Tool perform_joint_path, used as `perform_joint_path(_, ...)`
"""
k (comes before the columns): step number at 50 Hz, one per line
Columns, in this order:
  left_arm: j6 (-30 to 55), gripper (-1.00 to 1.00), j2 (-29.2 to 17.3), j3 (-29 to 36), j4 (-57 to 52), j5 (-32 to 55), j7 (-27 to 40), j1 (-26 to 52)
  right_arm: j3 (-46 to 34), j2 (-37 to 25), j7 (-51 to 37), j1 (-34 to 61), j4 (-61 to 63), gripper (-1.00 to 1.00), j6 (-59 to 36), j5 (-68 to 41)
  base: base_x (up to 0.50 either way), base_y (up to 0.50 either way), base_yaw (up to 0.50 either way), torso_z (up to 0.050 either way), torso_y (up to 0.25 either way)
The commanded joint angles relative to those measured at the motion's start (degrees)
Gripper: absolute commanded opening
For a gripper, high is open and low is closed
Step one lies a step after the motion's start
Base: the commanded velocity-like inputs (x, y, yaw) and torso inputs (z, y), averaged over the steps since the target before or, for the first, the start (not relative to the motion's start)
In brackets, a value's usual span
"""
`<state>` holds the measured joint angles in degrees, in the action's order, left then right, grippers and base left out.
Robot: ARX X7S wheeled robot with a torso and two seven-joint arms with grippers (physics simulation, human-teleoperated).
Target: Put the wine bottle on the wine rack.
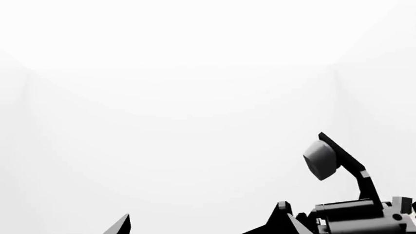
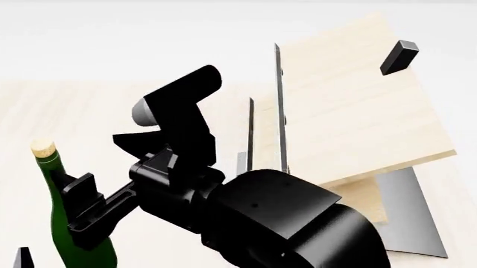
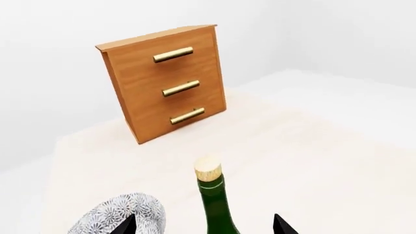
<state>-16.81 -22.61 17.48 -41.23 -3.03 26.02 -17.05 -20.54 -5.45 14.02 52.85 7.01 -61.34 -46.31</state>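
Note:
The wine bottle (image 3: 215, 204) stands upright on the table, dark green with a tan cork (image 3: 208, 169). My right gripper (image 3: 204, 225) is open, one black fingertip on each side of the bottle's neck with a gap on both sides. In the head view the bottle (image 2: 60, 195) is at the lower left, and the right gripper (image 2: 80, 209) crosses in front of it. The wine rack (image 2: 350, 100), slanted light boards on a grey metal base (image 2: 406, 212), stands to the right. My left gripper (image 1: 201, 222) is open with nothing between its tips, facing a white wall.
A brown drawer cabinet (image 3: 162, 87) with brass handles stands at the table's far side. A patterned grey-white bowl (image 3: 123, 214) sits close beside the bottle. The right arm's black bulk (image 2: 283, 223) hides much of the table (image 2: 75, 111) in the head view.

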Motion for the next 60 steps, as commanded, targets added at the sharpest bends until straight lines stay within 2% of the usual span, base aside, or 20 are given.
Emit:
perform_joint_path(1, 0.09, 1.0, -0.19, 0.11, -0.18, 0.0, 0.19, 0.01, -5.07, 1.61, 1.44, 0.43, -6.16, 1.0, 3.97, 2.92, 0.0, 0.0, 0.0, 0.0, 0.0)
perform_joint_path(20, -0.11, 1.0, -0.46, 0.23, 0.06, 0.29, 0.5, 0.3, -9.4, 4.57, 1.76, 2.48, -15.36, 1.0, 11.63, 4.87, 0.0, 0.0, 0.0, 0.0, 0.0)
perform_joint_path(35, -0.22, 1.0, -0.87, 0.24, -0.45, 0.7, 0.75, 0.03, -21.12, 5.29, -0.99, 7.65, -26.25, 1.0, 24.17, -2.41, 0.0, 0.0, 0.0, 0.0, 0.0)
perform_joint_path(45, -0.22, 1.0, -1.09, 0.08, -0.42, 0.94, 1.0, 0.07, -37.91, 5.4, -3.66, 14.64, -38.13, 1.0, 38.65, -16.31, 0.0, 0.0, 0.0, 0.0, 0.0)
perform_joint_path(52, -0.23, 1.0, -1.24, 0.0, -0.44, 1.3, 1.11, 0.2, -61.52, 5.44, -5.04, 21.88, -45.6, 1.0, 54.37, -36.2, 0.0, 0.0, 0.0, 0.0, 0.0)
perform_joint_path(55, -0.37, 1.0, -1.27, 0.09, -0.36, 1.3, 1.15, 0.17, -66.03, 5.44, -4.73, 23.28, -46.37, 1.0, 57.6, -40.39, 0.0, 0.0, 0.0, 0.0, 0.0)
perform_joint_path(60, -0.35, 1.0, -1.3, 0.2, -0.32, 1.29, 1.2, 0.25, -68.8, 5.45, -4.82, 23.98, -47.53, 1.0, 59.91, -43.72, 0.0, 0.0, 0.0, 0.0, 0.0)
